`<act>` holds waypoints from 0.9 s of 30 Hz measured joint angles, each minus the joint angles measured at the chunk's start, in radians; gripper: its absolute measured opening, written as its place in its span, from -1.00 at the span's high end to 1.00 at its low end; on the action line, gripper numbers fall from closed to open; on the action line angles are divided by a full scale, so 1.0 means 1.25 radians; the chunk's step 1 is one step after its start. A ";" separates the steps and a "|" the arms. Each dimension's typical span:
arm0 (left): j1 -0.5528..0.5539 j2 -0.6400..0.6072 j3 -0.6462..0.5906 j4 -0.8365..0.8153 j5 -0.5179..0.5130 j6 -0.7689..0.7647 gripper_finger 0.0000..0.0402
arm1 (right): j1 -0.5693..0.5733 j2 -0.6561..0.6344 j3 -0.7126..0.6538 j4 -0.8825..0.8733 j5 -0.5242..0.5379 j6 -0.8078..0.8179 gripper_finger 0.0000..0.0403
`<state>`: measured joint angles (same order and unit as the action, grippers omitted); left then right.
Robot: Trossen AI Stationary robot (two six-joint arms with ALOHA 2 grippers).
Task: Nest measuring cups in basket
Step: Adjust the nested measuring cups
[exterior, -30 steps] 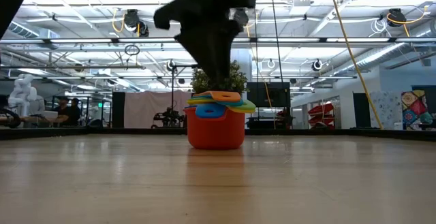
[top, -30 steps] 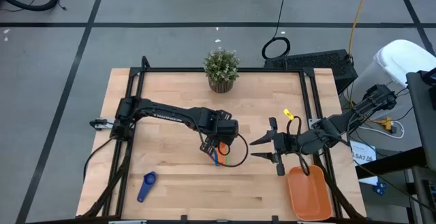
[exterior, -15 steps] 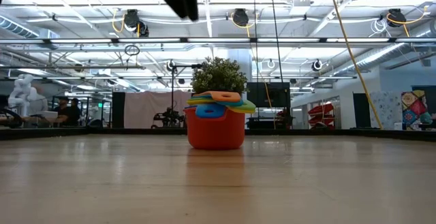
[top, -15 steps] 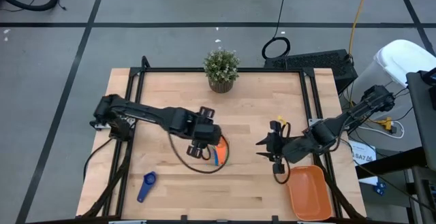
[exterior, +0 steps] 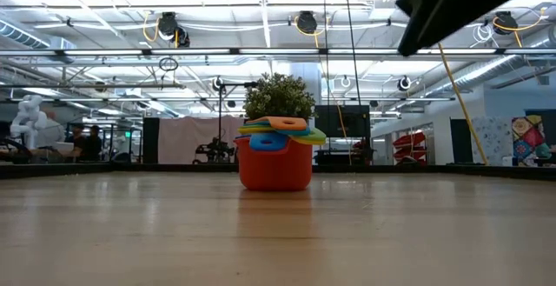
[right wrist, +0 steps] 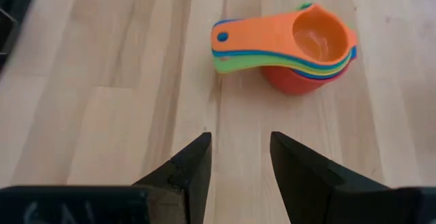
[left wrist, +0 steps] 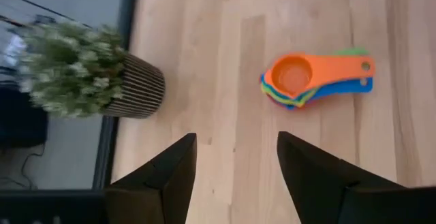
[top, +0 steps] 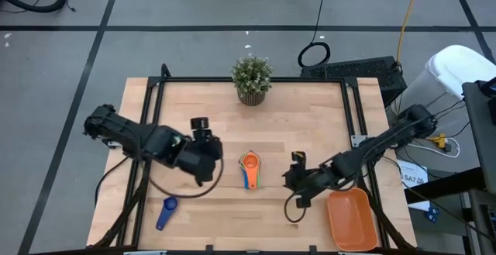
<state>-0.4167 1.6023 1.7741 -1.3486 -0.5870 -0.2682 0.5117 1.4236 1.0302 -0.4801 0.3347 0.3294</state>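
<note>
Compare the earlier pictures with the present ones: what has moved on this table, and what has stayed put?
The left pincer has pulled away from the nested cup stack, backing toward the table's left side with nothing in it. The right pincer has moved in toward the stack, open. The stack, the lone blue cup, the orange basket and the plant have not shifted.

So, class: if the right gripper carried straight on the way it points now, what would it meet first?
Probably the nested stack of measuring cups. It lies just ahead of the open right gripper, slightly off its centre line, with bare table between, so a narrow miss is possible.
</note>
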 joint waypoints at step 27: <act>-0.193 -0.257 -0.523 0.452 -0.119 -0.198 0.55 | -0.097 0.112 0.000 0.088 -0.084 -0.054 1.00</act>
<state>-0.6575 1.2816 1.1200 -0.7837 -0.7360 -0.5159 0.3906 1.5639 1.0306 -0.3698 0.2296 0.2614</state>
